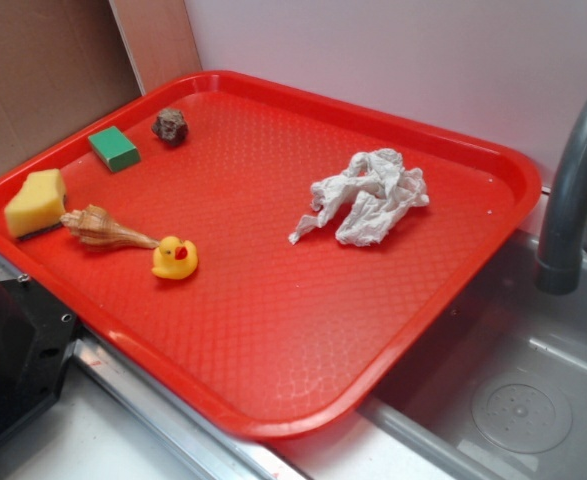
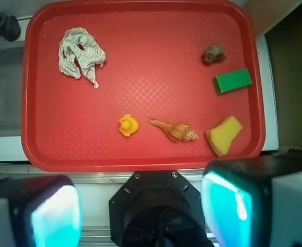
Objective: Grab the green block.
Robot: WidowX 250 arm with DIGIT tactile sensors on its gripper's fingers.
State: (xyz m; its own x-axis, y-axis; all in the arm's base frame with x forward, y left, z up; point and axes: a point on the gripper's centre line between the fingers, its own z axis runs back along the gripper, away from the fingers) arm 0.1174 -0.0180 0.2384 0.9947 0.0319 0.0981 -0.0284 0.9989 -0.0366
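Observation:
The green block [image 1: 113, 148] [image 2: 232, 81] lies flat near the far left corner of the red tray [image 1: 273, 400] [image 2: 140, 159]; the wrist view has it at the tray's right side. My gripper [image 2: 143, 211] hangs high above the robot base, off the tray's near edge, well away from the block. Its two turquoise pads [image 2: 55, 216] stand wide apart with nothing between them. The gripper itself does not show in the exterior view.
On the tray lie a yellow sponge [image 1: 35, 203] [image 2: 224, 135], a seashell [image 1: 101, 228] [image 2: 175, 129], a rubber duck [image 1: 175, 258] [image 2: 127, 125], a brown rock [image 1: 170, 126] [image 2: 214, 53] and crumpled paper [image 1: 365, 197] [image 2: 80, 53]. A grey faucet [image 1: 573, 190] and sink stand right.

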